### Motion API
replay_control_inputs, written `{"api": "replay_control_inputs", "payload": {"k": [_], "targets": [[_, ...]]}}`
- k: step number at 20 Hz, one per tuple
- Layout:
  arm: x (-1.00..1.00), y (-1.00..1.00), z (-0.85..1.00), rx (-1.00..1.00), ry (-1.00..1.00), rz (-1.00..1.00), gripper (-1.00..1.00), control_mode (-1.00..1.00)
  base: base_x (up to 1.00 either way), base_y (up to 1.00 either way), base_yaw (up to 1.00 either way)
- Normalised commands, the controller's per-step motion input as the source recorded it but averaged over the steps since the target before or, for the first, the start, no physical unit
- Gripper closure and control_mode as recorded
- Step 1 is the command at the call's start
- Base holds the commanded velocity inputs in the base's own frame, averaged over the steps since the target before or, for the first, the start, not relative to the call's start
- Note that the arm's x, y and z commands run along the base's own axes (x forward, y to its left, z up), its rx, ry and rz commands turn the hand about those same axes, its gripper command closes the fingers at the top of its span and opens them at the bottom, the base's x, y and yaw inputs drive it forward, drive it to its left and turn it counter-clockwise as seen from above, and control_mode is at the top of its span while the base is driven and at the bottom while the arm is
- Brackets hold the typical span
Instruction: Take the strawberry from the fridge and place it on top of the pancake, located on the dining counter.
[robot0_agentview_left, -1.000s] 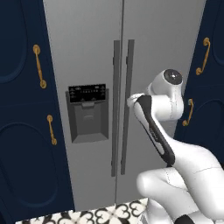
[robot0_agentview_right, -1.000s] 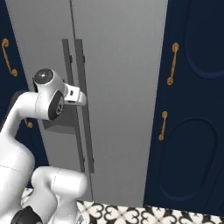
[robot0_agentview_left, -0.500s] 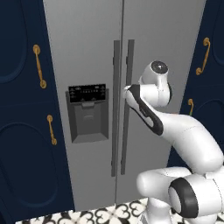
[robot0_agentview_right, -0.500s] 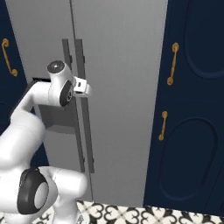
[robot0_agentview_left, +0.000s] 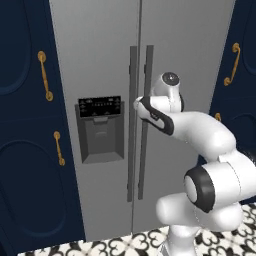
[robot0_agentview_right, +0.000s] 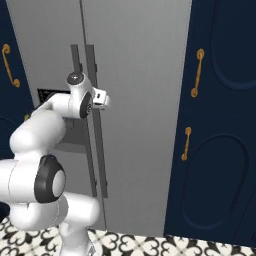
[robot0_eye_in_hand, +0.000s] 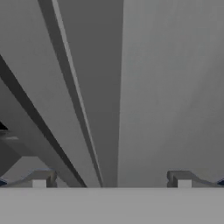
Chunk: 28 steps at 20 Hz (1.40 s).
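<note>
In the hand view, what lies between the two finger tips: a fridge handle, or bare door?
A handle. The gripper is open, and between its fingertips runs the fridge's right door handle, flanked by bare door panel; the handle does not touch either tip.

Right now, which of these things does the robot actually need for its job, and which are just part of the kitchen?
Needed:
- fridge, doors shut
- its right door handle
- gripper, open near the handles

Just there:
- navy cabinets
- dispenser panel
- patterned floor
</note>
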Motion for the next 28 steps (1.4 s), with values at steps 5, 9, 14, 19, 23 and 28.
{"api": "replay_control_inputs", "payload": {"k": [5, 9, 14, 19, 23, 28], "targets": [[0.67, 0.0, -0.18, 0.0, 0.0, 0.0, -1.0, -1.0, 0.0, 0.0, 0.0], [0.6, 0.0, -0.24, 0.0, 0.0, 0.0, -1.0, -1.0, 0.0, 0.0, 0.0], [0.48, 0.0, -0.33, 0.0, -0.1, 0.0, -1.0, -1.0, 0.0, 0.0, 0.0], [0.37, 0.0, -0.49, 0.0, -0.29, -0.06, -1.0, -1.0, 0.0, 0.0, 0.0], [0.79, -0.04, -0.34, 0.0, -0.1, -0.07, 1.0, -1.0, 0.0, 0.0, 0.0], [0.54, -0.62, -0.45, 0.03, 0.0, -0.05, 1.0, -1.0, 0.0, 0.0, 0.0]]}}
